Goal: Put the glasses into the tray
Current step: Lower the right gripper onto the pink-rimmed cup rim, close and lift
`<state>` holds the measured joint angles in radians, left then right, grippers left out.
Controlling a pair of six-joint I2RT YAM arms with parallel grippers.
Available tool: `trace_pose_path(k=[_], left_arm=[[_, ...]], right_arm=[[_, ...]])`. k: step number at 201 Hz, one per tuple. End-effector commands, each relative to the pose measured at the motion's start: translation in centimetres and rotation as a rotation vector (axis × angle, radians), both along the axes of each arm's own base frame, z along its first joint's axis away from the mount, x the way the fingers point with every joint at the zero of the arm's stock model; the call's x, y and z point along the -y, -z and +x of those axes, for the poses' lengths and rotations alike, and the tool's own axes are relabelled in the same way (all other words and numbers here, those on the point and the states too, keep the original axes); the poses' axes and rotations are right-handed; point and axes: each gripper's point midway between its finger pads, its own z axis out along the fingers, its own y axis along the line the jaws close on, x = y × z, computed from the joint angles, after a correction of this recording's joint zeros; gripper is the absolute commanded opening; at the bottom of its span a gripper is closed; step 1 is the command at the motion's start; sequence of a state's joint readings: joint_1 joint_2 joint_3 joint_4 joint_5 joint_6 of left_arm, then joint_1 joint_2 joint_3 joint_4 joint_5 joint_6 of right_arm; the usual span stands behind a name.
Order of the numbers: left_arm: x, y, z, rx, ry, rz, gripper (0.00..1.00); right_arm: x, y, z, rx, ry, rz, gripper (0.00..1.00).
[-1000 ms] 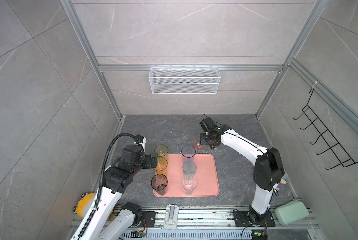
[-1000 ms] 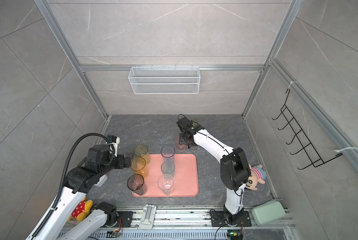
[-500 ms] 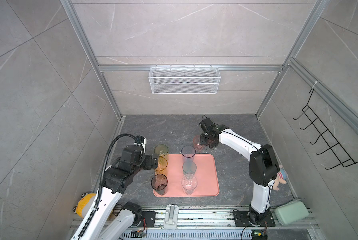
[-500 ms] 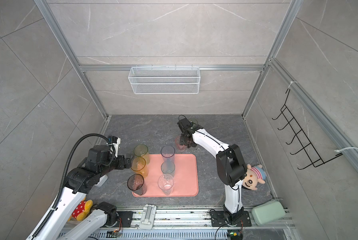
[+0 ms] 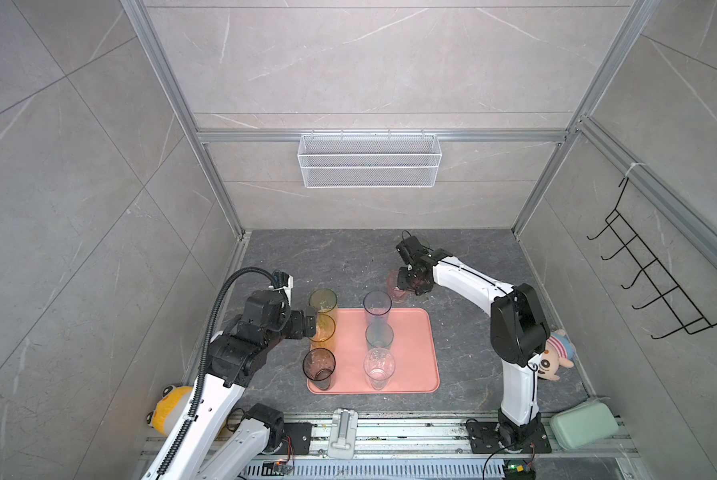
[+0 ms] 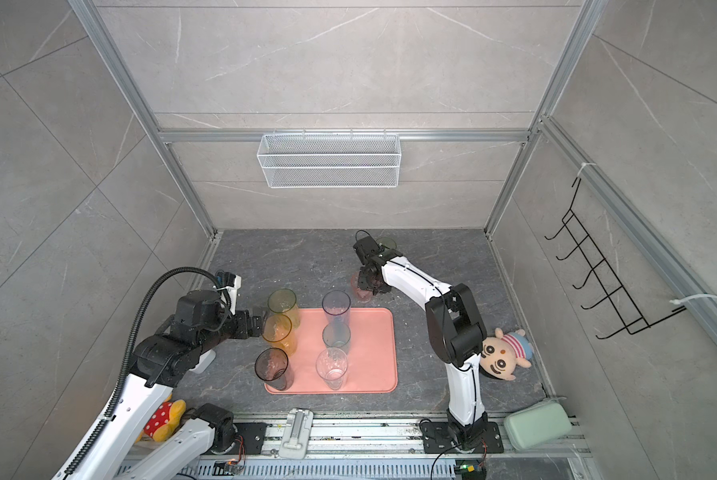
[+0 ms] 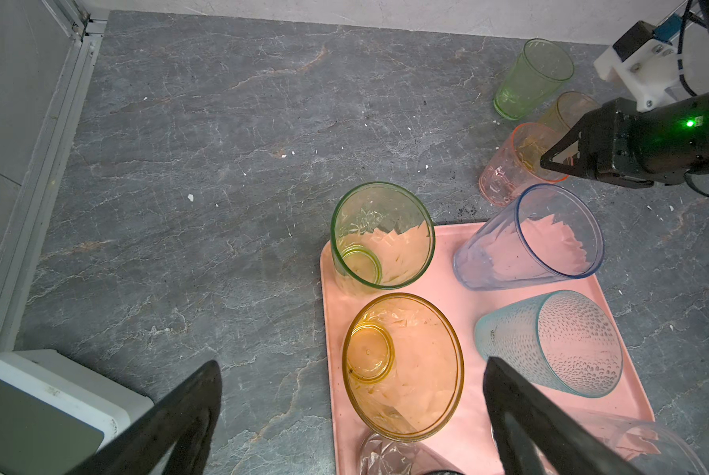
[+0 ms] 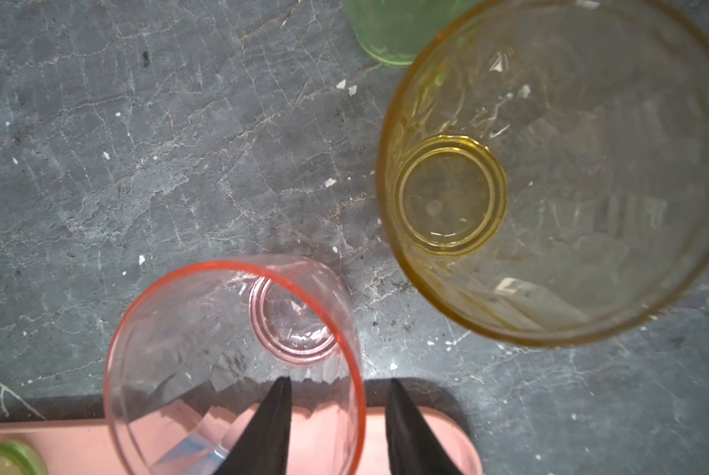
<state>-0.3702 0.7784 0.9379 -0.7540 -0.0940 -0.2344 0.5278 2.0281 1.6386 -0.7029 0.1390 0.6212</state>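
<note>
Straddling the rim of the pink tumbler [image 8: 205, 349] at 1 o'clock off the tray [image 5: 411, 353], the right hand [image 8: 339, 380] is narrow; the left hand [image 7: 353, 362] gapes wide beside the amber tumbler [image 7: 410, 370].

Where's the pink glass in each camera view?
Top view: pink glass past the tray's far edge, at the right gripper.
Top view: pink glass, same place.
Left wrist: pink glass beyond the tray.
Right wrist: pink glass at the fingertips.
Shared landmark: tray.

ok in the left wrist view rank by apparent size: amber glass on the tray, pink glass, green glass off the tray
1. amber glass, largest, but nearest the camera.
2. pink glass and green glass look about alike; the right pincer covers part of the pink one, so unranked.
</note>
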Motion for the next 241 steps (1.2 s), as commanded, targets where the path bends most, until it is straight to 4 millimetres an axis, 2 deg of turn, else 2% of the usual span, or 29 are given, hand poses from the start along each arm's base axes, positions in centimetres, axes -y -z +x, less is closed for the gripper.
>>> trace_pose_path(k=[1,49,79,124,178,241], left_arm=[[0.0,-0.8,0.4,0.036,0.006,-0.002,0.99],[-0.1,-0.7,0.4,0.034,0.003,0.004,0.99],[-0.2,-0.9,0.4,0.039,-0.005,0.01,0.99],[-0.3,-0.9,0.4,0.038,-0.004,0.012,0.99],[-0.4,-0.9,0.3,0.04,-0.009,0.013,0.99],[-0.4,-1.0,0.3,0.042,-0.011,0.012,0.99]], right_arm=[[-0.4,0.1,0.5,-0.006,0.005,0.02,0.36],[-0.7,0.6,0.6,-0.027,-0.002,0.016,0.21],[-0.5,0.6,0.4,-0.035,0.005,0.008,0.18],[0.1,-0.5,0.1,-0.014,0.002,-0.007,0.1],[0.7,-2.5,-0.2,0.018,0.002,-0.016,0.0],[1.8,-6.3,-1.3,0.078,-0.007,-0.035,0.0]])
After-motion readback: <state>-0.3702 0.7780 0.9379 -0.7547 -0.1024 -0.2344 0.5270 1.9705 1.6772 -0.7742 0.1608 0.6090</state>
